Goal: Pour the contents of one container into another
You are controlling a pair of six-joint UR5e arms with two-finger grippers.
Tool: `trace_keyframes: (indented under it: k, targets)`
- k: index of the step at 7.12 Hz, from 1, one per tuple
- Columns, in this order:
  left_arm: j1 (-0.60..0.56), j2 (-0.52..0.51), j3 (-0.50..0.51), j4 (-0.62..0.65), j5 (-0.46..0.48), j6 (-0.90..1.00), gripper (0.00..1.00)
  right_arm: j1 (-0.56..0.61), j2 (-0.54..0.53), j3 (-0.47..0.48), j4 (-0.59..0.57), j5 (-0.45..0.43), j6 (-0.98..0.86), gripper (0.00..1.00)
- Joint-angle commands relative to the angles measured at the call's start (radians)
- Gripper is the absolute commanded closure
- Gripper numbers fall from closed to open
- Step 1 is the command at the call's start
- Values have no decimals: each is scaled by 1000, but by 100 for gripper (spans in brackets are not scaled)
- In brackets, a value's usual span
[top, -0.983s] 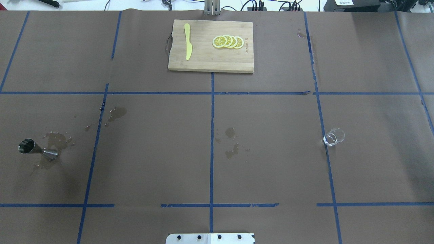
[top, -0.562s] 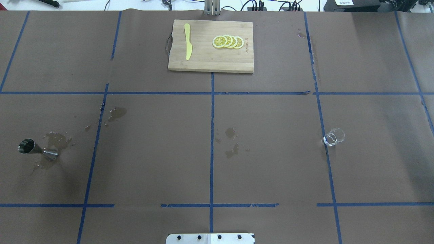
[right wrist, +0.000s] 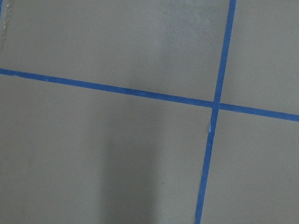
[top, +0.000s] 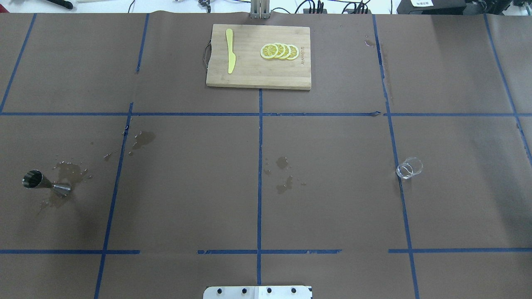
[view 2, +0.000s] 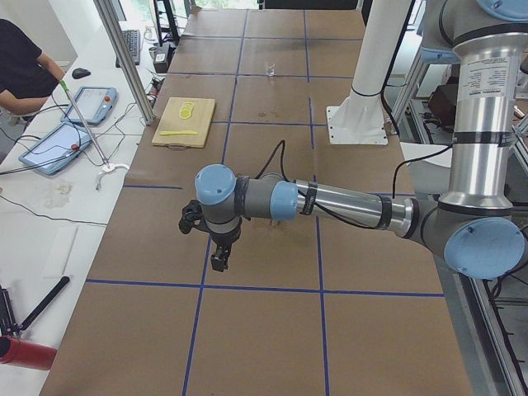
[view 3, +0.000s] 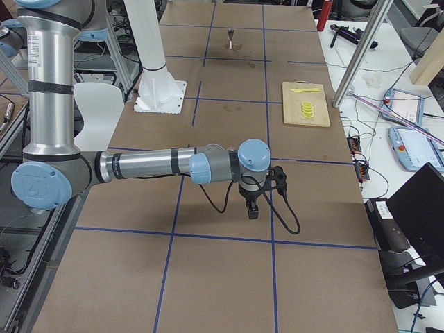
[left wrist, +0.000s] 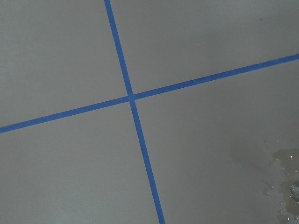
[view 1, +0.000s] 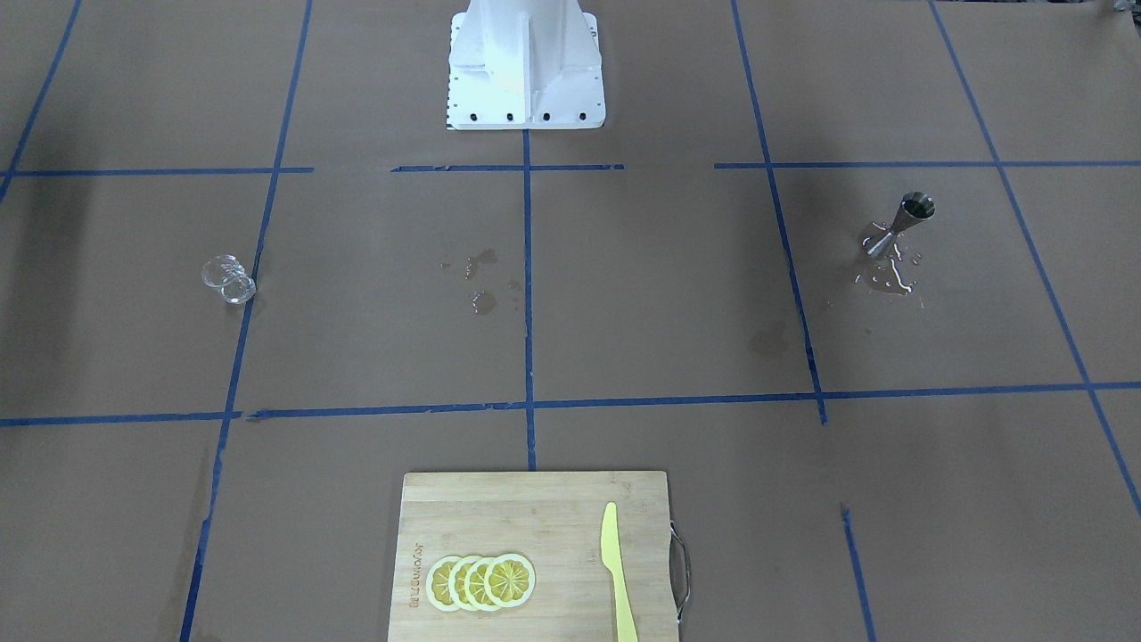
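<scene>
The clear glass cup [top: 409,168] [view 1: 228,279] stands by a blue tape line on the robot's right side of the table. The steel jigger [top: 45,182] [view 1: 900,225] [view 3: 230,39] stands far off on the robot's left side, in a small puddle. The left gripper [view 2: 219,261] hangs fingers-down over the paper at the table's left end. The right gripper [view 3: 251,210] hangs the same way at the right end. Both show only in the side views, so I cannot tell whether they are open or shut. Both wrist views show brown paper and tape, and the left one also shows part of the puddle and a bit of the jigger at its right edge.
A wooden cutting board [top: 257,74] with lemon slices [top: 279,51] and a yellow knife [top: 230,50] lies at the far middle. Wet spots [top: 284,174] mark the paper near the centre. The robot's white base [view 1: 524,67] stands at the near edge. An operator [view 2: 21,70] sits beside the table.
</scene>
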Motion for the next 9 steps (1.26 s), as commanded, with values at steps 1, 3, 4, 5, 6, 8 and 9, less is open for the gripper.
trace_keyframes:
  k: [1,3,4,5,6,8,9]
  targets:
    - [0,3,-1,0,2,-2,0,-3,6,1,-1,1,-2,0]
    - [0,6,-2,0,0,1,0,-4,8,3,-4,3,-12,0]
    - [-5,6,-8,0,0,2,0,-4,8,1,-9,3,-11,0]
    - [-6,6,-10,0,0,1,0,-4,0,3,-10,4,-3,0]
    - [-6,6,-13,0,-1,-1,0,-4,-3,-2,-7,3,3,0]
    - [-6,8,-18,0,-1,-4,0,-4,2,-1,-3,1,110,0]
    - [-6,6,-18,0,-1,-4,0,-4,-3,3,-6,3,130,0]
